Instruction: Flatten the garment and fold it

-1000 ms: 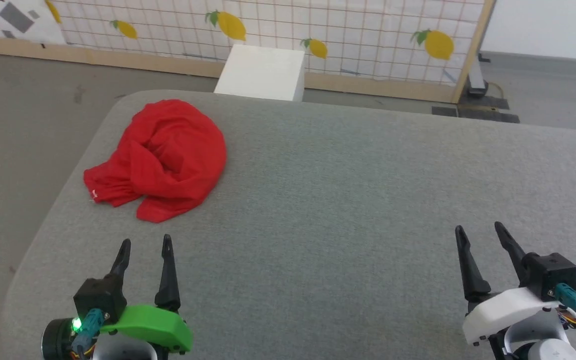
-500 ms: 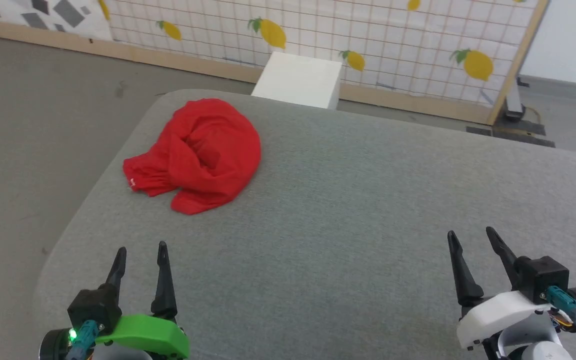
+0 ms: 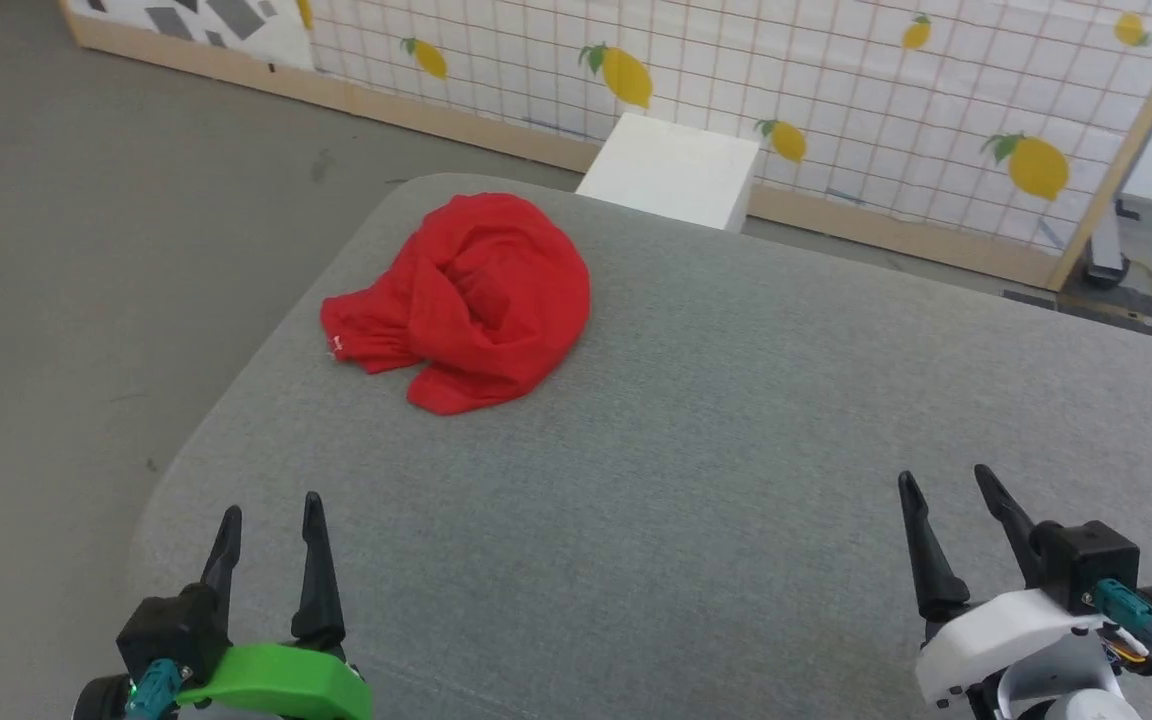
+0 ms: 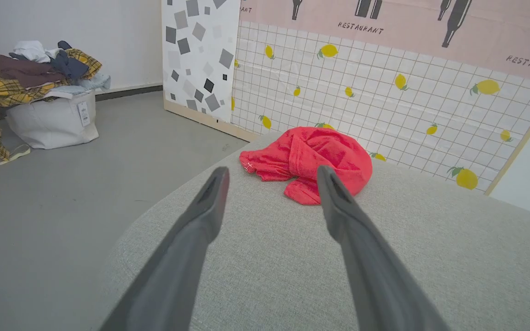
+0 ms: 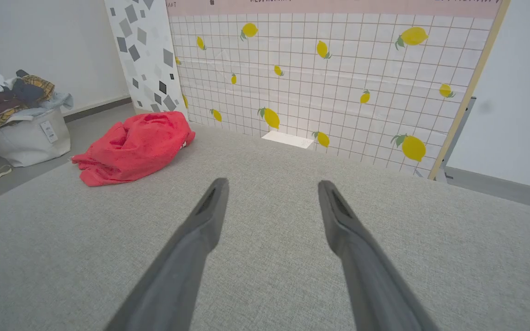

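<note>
The garment (image 3: 476, 300) lies crumpled in a red heap near the far left corner of the grey table (image 3: 696, 430); its sleeves, lettering and number are hidden in the folds. It also appears ahead of the fingers in the left wrist view (image 4: 313, 158) and at the left in the right wrist view (image 5: 134, 145). My left gripper (image 3: 268, 515) stands open over the table's near left edge, well short of the garment. My right gripper (image 3: 944, 482) is open at the near right, with nothing between its fingers.
A white box (image 3: 671, 172) stands on the floor behind the table, before a lemon-print screen (image 3: 836, 90). A white bag heaped with clothes (image 4: 39, 105) sits on the floor off to the left. The table's rounded left edge (image 3: 236, 400) drops to grey floor.
The whole head view has shifted right, so the camera turned left; the garment has not moved on the table. Both grippers stay open in about the same spots.
</note>
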